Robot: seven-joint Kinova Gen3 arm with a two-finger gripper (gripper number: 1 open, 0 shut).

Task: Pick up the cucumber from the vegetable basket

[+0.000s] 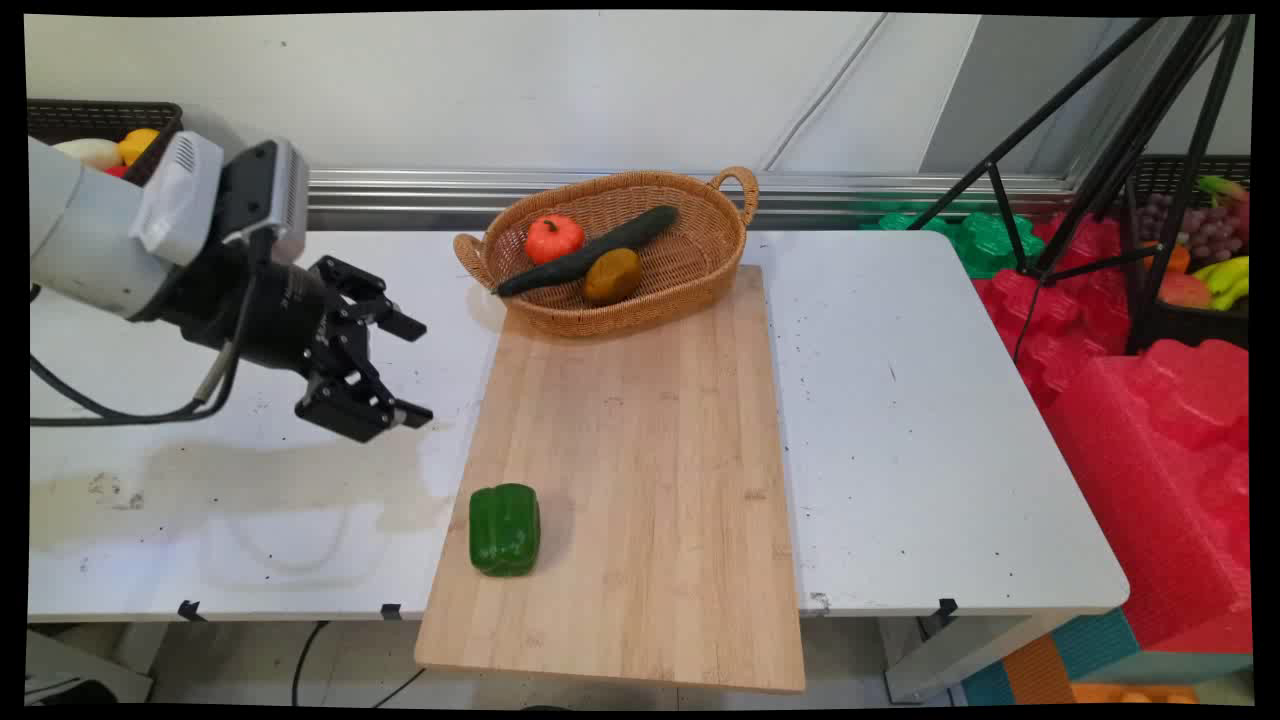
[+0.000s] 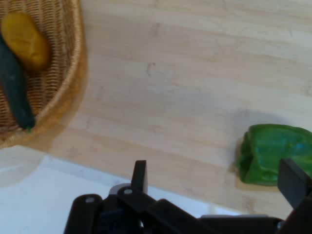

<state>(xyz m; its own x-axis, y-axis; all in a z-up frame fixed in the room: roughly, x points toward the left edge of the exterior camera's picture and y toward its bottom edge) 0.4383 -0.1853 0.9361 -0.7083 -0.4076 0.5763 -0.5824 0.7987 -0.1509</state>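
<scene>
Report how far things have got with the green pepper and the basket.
Already in the oval wicker basket: a small orange-red pumpkin, a long dark green cucumber and a brownish-yellow potato-like piece. In hand: nothing; the black claw is open above the white table. Left out: the green bell pepper, lying on the wooden cutting board.

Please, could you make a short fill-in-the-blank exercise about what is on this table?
1. The green pepper lies on the ____.
2. The cucumber lies inside the ____.
3. The end effector is open and holds ____.
4. Beside the cucumber sits a small orange-red ____.

Missing words: cutting board; basket; nothing; pumpkin
</scene>
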